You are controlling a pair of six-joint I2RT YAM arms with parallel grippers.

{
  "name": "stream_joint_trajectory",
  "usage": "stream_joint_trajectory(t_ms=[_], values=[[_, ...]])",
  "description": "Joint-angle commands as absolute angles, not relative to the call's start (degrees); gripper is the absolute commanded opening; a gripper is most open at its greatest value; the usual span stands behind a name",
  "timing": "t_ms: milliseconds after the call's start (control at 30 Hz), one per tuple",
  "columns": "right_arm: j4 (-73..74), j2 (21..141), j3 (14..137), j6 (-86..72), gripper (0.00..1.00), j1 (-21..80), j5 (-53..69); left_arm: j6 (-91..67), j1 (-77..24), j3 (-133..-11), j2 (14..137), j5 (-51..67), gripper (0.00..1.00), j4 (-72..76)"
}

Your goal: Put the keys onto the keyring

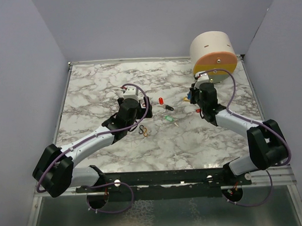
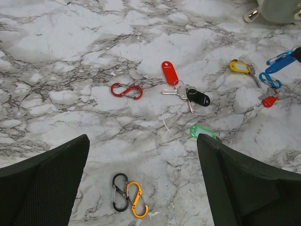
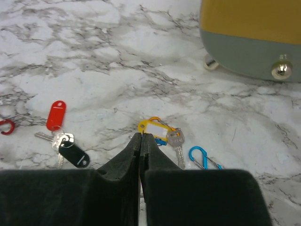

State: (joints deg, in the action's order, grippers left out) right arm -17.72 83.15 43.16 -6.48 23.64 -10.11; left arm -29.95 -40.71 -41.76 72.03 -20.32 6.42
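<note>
**Keys lie loose on the marble, on small metal rings with their tags**

Your left gripper (image 2: pixel 143 140) hangs with its fingers spread fully wide and holds nothing. Ahead of it lie the keys (image 2: pixel 181 92), bunched with a red tag (image 2: pixel 170 72) and a black tag (image 2: pixel 199 98) on the table (image 2: pixel 70 47). A red loop (image 2: pixel 126 90) sits just left of them. The black and orange loops (image 2: pixel 129 194), linked as 1 pair, lie between the 2 fingers. Your right gripper (image 3: pixel 141 139) is pressed shut, with a blue thing visible at its fingertips. It points at the yellow-tagged key (image 3: pixel 175 141), with a blue loop (image 3: pixel 200 157) just beside that. The round container (image 3: pixel 249 37) stands beyond.
</note>
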Motion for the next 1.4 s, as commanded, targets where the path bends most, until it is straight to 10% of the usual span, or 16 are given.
stream_joint_trajectory(t_ms=[0, 233, 367, 433, 1367], values=[[-13.6, 86.43, 45.51, -11.14, 0.01, 21.21, -8.82, -29.32, -40.52, -42.36, 72.23, -18.9, 0.99, 8.42], [-10.75, 89.2, 47.07, -15.26, 0.03, 18.87, -7.8, -29.03, -40.56, -42.63, 72.9, -18.71, 0.99, 8.44], [-10.89, 88.5, 46.44, -15.33, 0.56, 18.72, -8.1, -29.03, -40.52, -42.54, 72.78, -18.64, 0.99, 8.51], [-11.57, 87.53, 45.6, -14.63, 0.65, 18.72, -7.41, -28.97, -40.52, -42.54, 72.77, -18.59, 0.99, 8.5], [-16.43, 93.55, 39.66, -9.92, 0.64, 22.63, 27.27, -28.61, -40.52, -42.11, 70.76, -18.28, 0.99, 7.14]])
